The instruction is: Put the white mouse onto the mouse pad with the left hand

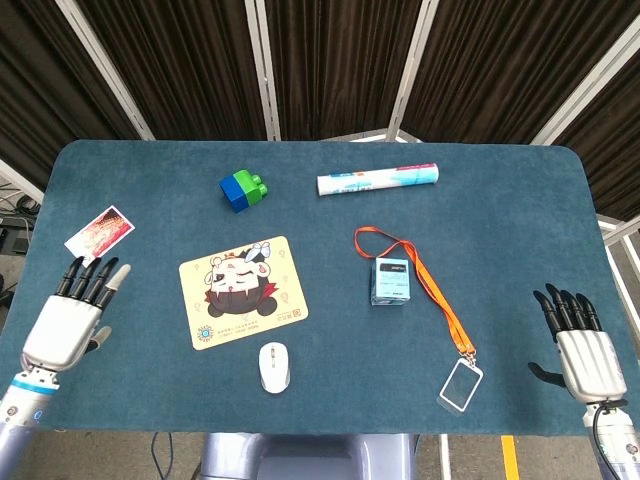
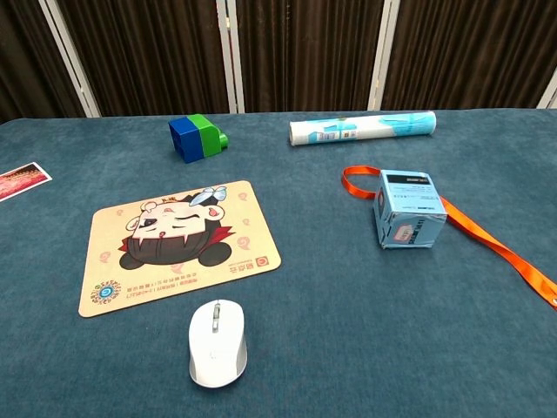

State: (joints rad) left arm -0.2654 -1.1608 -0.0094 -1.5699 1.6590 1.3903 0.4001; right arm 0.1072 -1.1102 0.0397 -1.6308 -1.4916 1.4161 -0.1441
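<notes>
The white mouse (image 1: 274,367) (image 2: 218,341) lies on the blue table just in front of the cartoon mouse pad (image 1: 242,291) (image 2: 178,244), near the front edge. My left hand (image 1: 72,316) hovers over the table's front left corner, fingers spread and holding nothing, well to the left of the mouse. At the front right corner my right hand (image 1: 578,342) is open as well, palm down. Neither hand shows in the chest view.
A blue and green block (image 1: 243,189), a white tube (image 1: 378,180), a light blue box (image 1: 392,280) with an orange lanyard (image 1: 437,291) and a clear badge holder (image 1: 460,384) lie on the table. A photo card (image 1: 99,231) sits at the left.
</notes>
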